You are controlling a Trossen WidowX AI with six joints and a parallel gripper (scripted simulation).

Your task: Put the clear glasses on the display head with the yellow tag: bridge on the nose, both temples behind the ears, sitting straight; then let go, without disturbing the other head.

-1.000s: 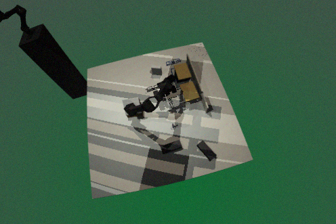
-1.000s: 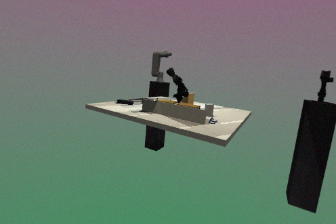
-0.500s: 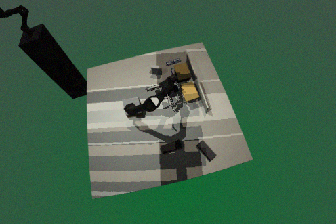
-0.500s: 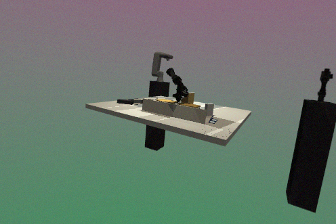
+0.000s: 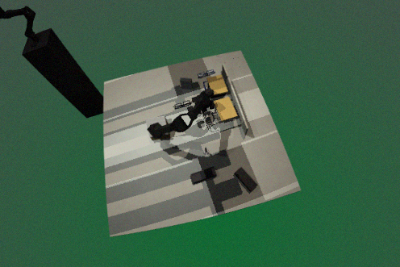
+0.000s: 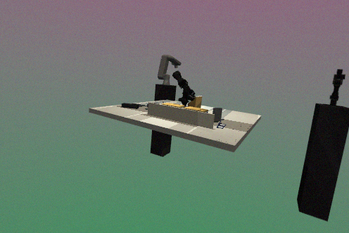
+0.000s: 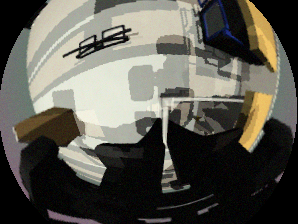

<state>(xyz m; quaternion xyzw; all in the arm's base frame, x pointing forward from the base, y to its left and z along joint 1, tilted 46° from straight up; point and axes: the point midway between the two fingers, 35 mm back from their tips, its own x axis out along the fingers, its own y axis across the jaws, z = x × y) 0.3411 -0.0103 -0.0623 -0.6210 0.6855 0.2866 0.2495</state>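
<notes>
My gripper (image 6: 182,103) (image 7: 161,120) points down low over the table, beside the yellow-topped blocks. It is shut on the clear glasses (image 7: 205,99), whose thin pale outline runs right from the fingertips in the wrist view, towards a yellow face (image 7: 256,117). How level they sit, and whether they touch a head, I cannot tell. Two yellow tops (image 5: 218,85) (image 5: 226,108) stand side by side; which display head bears the yellow tag is not clear. A blue-edged dark shape (image 7: 216,21) is by the farther one in the wrist view.
Black glasses (image 5: 182,104) (image 7: 104,41) lie on the table (image 5: 133,209). Blue glasses (image 5: 206,74) (image 6: 221,125) lie near a grey block (image 5: 185,83) (image 6: 217,115). A long low wall (image 6: 179,115) runs beside the yellow tops. Dark boxes (image 5: 203,176) (image 5: 245,180) lie on the opposite side.
</notes>
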